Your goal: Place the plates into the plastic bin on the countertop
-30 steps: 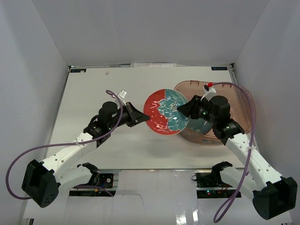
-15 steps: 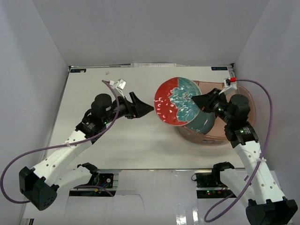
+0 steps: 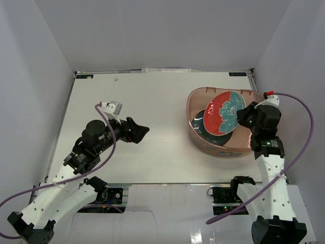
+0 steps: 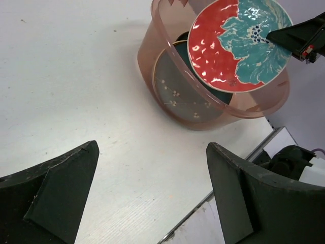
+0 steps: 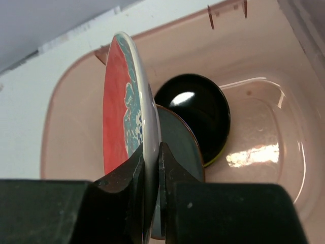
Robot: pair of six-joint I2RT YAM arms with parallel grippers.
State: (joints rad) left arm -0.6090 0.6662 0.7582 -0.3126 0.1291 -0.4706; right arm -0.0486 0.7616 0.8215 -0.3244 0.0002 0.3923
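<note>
Right wrist view | right gripper (image 5: 151,155) pinches red-and-teal plate (image 5: 118,101) by its rim, on edge, plastic bin (image 5: 254,40) just beneath | glossy, stiff, breakable, probably slippery; rim grip suits | left gripper (image 4: 152,147) gapes wide, empty.

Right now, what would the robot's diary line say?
right gripper: shut on red-and-teal plate, tilted over plastic bin | left gripper: open, empty, over countertop | in bin: dark teal plate, black plate

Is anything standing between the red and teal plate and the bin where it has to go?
Nothing blocks it. The right gripper holds the patterned plate tilted over the bin. Below it lie a teal plate and a black plate, so it would likely land on them.
</note>
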